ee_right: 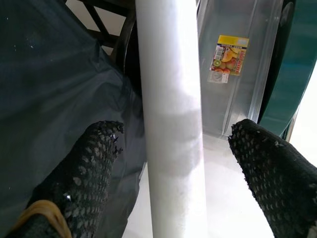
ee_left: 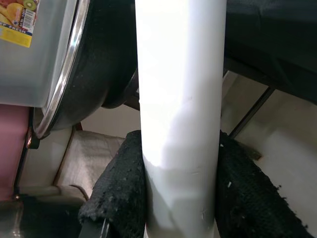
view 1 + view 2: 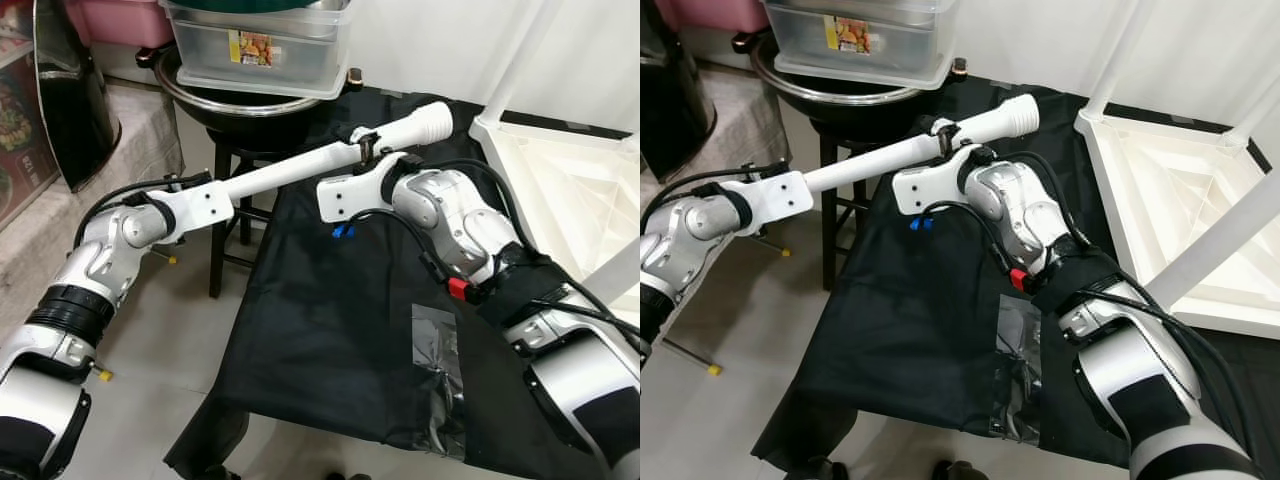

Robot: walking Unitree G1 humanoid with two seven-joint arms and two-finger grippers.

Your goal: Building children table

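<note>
Left gripper (image 2: 181, 198) pinches the white table leg (image 3: 300, 170) near its plain end, both black pads pressed flat against the tube. That leg hangs in the air over the black cloth (image 3: 330, 340), slanting up from the robot's left toward its threaded, ribbed tip (image 3: 435, 120), which points at the upturned white tabletop (image 3: 560, 190) on the right. Right gripper (image 1: 188, 163) sits farther along the same leg with its fingers (image 1: 270, 163) spread, one on each side of the tube and apart from it.

Judging by its look, the leg is a hollow plastic tube: light, stiff, smooth enough to twist or slide in a loose pinch. A firm hold around the round middle, clear of the ribbed tip, seems best, since the tip probably has to enter a socket on the tabletop.

Behind the leg stands a dark stool (image 3: 235, 200) bearing a metal basin (image 3: 200, 95) and a clear plastic box (image 3: 260, 50).
</note>
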